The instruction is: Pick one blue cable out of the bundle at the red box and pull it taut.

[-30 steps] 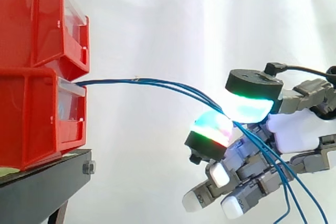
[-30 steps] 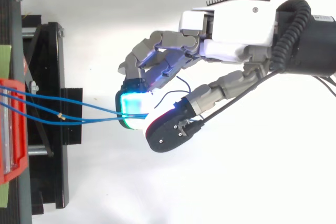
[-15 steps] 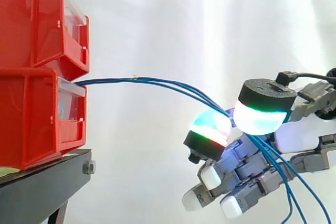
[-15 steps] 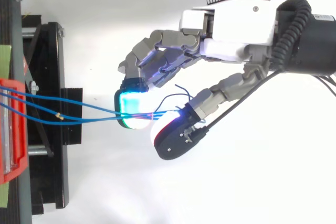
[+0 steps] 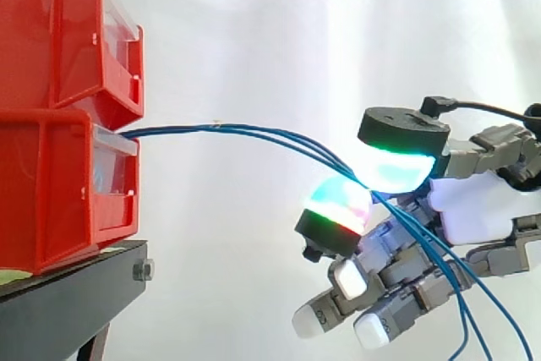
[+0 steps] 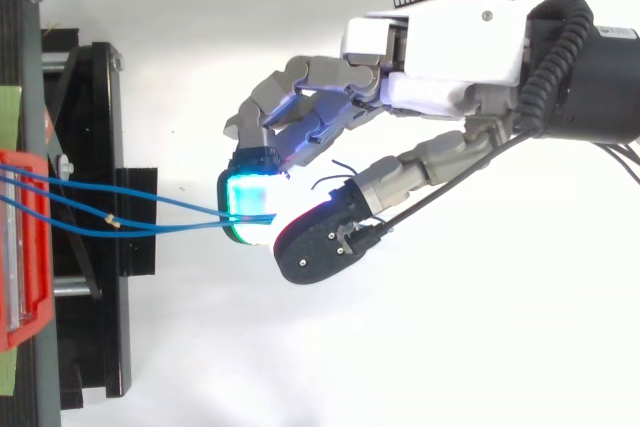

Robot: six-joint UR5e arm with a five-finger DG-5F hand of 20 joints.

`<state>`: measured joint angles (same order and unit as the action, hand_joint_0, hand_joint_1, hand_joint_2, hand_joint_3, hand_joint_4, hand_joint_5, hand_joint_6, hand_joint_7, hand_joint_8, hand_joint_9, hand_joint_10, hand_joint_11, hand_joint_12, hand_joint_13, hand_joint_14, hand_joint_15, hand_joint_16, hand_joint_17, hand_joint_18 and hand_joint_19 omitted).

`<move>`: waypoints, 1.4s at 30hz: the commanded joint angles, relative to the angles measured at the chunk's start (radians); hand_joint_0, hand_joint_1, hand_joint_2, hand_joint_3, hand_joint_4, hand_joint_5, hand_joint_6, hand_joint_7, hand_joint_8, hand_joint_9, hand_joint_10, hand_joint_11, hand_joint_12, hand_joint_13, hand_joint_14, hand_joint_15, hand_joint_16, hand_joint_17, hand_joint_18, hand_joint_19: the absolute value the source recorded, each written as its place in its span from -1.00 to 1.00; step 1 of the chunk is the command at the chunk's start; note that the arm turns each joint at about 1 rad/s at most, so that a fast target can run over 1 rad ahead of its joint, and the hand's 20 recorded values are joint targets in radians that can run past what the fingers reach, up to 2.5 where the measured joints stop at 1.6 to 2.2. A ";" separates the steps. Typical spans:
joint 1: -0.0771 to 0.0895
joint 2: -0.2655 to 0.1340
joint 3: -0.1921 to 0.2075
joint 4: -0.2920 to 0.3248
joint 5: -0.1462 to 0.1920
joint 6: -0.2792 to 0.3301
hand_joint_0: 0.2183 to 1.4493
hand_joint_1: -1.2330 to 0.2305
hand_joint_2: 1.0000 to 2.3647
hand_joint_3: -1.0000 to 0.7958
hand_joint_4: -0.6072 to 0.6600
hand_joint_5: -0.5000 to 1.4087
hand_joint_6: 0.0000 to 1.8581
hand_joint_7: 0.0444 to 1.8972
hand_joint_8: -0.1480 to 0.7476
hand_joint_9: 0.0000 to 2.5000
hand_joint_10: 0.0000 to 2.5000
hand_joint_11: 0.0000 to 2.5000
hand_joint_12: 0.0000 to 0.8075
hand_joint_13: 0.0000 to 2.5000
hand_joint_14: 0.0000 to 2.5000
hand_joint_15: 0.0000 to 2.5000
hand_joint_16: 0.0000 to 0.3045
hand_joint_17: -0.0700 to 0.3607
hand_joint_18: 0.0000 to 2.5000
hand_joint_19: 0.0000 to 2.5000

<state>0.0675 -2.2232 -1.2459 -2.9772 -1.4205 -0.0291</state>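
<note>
Three thin blue cables (image 5: pixel 237 131) leave the lower red bin (image 5: pixel 59 192) and arc right and down to my hand (image 5: pixel 478 209). The thumb's cyan-green pad (image 5: pixel 396 168) presses toward a finger pad (image 5: pixel 338 207) with the cables running through the pinch, so the hand is shut on them. Past the pinch the cables hang loose over the curled fingers, down to the lower right. From above, the cables (image 6: pixel 150 219) run from the bin (image 6: pixel 20 247) to the glowing pad (image 6: pixel 250 209), where the thumb (image 6: pixel 320 242) covers them. The cables arch upward.
Two red bins are stacked on a black stand (image 5: pixel 72 302) at the left, the upper bin (image 5: pixel 59 31) above the cable exit. A white curtain is behind. From above, the stand's frame (image 6: pixel 100 247) lies left of the hand.
Half a second ago the thumb had moved off to the right, away from the finger pad. It has now come back up and left, pressing on the cables again.
</note>
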 commanded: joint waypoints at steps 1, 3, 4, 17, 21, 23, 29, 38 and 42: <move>-0.002 0.000 0.006 0.000 0.000 0.000 -0.25 -0.41 -0.98 -0.22 -0.02 -0.69 -0.02 0.01 0.05 -0.39 -0.99 -0.44 -0.14 -0.70 -1.00 -0.90 -0.68 -0.16 -0.59 -0.78; -0.002 0.000 0.006 -0.002 0.000 0.000 -0.21 -0.47 -0.98 -0.24 -0.03 -0.69 -0.03 0.00 0.03 -0.40 -0.99 -0.44 -0.14 -0.71 -1.00 -0.90 -0.67 -0.16 -0.59 -0.79; -0.002 -0.001 0.006 -0.002 0.000 0.000 -0.19 -0.50 -0.98 -0.26 -0.05 -0.69 -0.03 -0.02 0.02 -0.41 -0.99 -0.44 -0.14 -0.71 -1.00 -0.90 -0.67 -0.15 -0.59 -0.80; -0.002 -0.001 0.006 -0.002 0.002 0.000 0.01 -0.54 -1.00 -0.44 -0.07 -0.70 -0.03 0.04 -0.05 -0.44 -0.99 -0.47 -0.16 -0.73 -1.00 -0.92 -0.68 -0.17 -0.63 -0.82; -0.002 -0.001 0.006 -0.002 0.002 0.000 0.00 -0.52 -1.00 -0.44 -0.02 -0.71 -0.03 -0.01 -0.07 -0.47 -0.99 -0.49 -0.17 -0.73 -1.00 -0.92 -0.69 -0.18 -0.63 -0.83; -0.002 0.000 0.006 -0.003 0.002 0.000 -0.05 -0.54 -1.00 -0.44 0.00 -0.71 -0.04 -0.04 -0.08 -0.48 -0.99 -0.49 -0.17 -0.73 -1.00 -0.93 -0.69 -0.18 -0.62 -0.85; -0.002 -0.001 0.005 -0.003 0.002 -0.002 -0.23 -0.62 -1.00 -0.44 0.02 -0.72 -0.05 -0.06 -0.09 -0.51 -0.99 -0.50 -0.17 -0.75 -1.00 -0.93 -0.69 -0.18 -0.63 -0.85; -0.002 -0.001 0.006 -0.003 0.002 0.000 -0.44 -0.57 -1.00 -0.44 0.06 -0.71 -0.05 -0.07 -0.06 -0.51 -0.99 -0.51 -0.15 -0.75 -1.00 -0.91 -0.68 -0.16 -0.64 -0.81; 0.000 -0.001 0.006 -0.003 0.002 0.000 -0.40 -0.50 -1.00 -0.44 0.08 -0.70 -0.05 -0.05 -0.03 -0.47 -0.99 -0.50 -0.14 -0.73 -1.00 -0.91 -0.68 -0.16 -0.62 -0.80</move>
<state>0.0662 -2.2238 -1.2397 -2.9805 -1.4190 -0.0295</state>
